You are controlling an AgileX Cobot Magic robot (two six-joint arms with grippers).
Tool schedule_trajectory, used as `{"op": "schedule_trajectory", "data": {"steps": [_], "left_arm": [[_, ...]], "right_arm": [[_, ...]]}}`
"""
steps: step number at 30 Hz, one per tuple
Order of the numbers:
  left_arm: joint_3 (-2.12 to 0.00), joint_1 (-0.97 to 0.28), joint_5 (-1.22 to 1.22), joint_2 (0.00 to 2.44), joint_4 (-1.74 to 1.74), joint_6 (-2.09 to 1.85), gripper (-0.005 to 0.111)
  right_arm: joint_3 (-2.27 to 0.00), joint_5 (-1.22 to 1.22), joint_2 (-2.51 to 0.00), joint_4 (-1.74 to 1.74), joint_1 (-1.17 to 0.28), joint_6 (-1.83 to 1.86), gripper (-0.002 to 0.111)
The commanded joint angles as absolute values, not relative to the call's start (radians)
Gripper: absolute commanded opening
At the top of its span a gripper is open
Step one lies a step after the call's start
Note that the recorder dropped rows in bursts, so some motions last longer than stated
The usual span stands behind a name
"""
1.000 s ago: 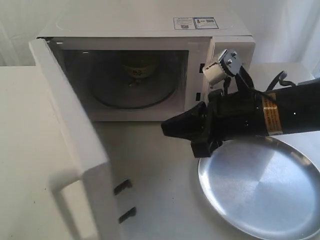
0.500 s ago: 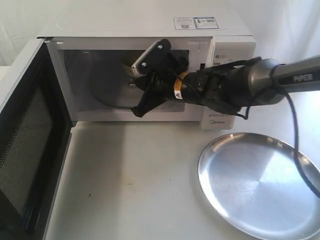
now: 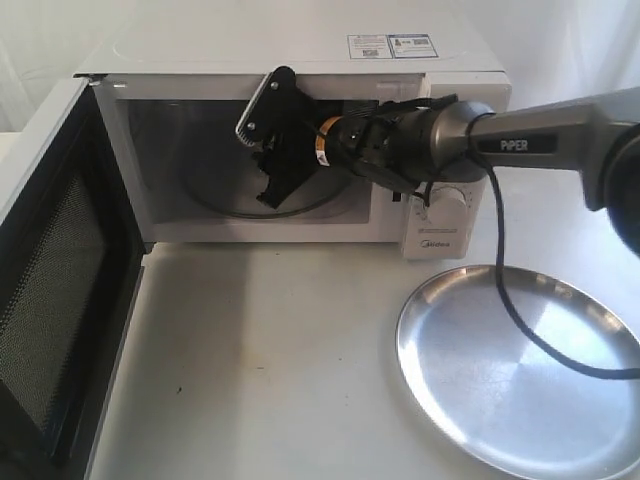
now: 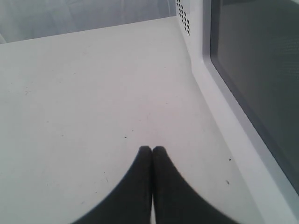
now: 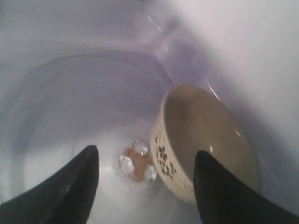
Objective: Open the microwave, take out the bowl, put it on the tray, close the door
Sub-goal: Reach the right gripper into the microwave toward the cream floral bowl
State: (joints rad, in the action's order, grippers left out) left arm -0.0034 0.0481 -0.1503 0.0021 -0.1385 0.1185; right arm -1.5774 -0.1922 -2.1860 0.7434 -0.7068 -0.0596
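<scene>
A: Where is the bowl at this moment?

B: The bowl (image 5: 205, 144) is inside the microwave (image 3: 290, 45). It sits on the glass turntable (image 5: 51, 107), beside the hub (image 5: 138, 164) and near a wall of the cavity. It is cream, with small dark flowers on its outer wall. In the exterior view I cannot see it, because the right arm (image 3: 540, 140) covers it.

A: And the right gripper?

B: The right gripper (image 5: 145, 154) is inside the open cavity. Its fingers (image 5: 70, 186) are wide apart and they hold nothing. The bowl is just in front of them, closer to one finger. I see no contact.

A: How is the door?

B: The door (image 3: 60, 300) stands wide open on the left side, and its black mesh inner side faces the exterior camera.

A: What about the left gripper?

B: The left gripper (image 4: 152, 150) is well above the white surface (image 4: 84, 93), just beside the outer side of the door with the dark window. Its two fingers are pressed together, with nothing between them.

A: And the tray?

B: The tray (image 3: 520, 370) lies on the surface in front of the microwave, toward the right. A black cable (image 3: 505, 290) from the right arm hangs across it.
</scene>
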Motion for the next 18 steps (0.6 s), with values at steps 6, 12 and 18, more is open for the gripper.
{"op": "schedule_trajectory", "data": {"steps": [6, 12, 18], "left_arm": [[0.000, 0.047, -0.149, 0.000, -0.135, 0.125, 0.000], [0.000, 0.047, -0.149, 0.000, -0.135, 0.125, 0.000], [0.000, 0.047, -0.149, 0.000, -0.135, 0.125, 0.000]], "right_arm": [[-1.779, 0.012, -2.328, 0.737, -0.722, 0.081, 0.055], [-1.784, 0.115, -2.328, 0.733, -0.726, 0.076, 0.050], [-1.765, 0.211, -2.291, 0.709, -0.737, 0.076, 0.050]]}}
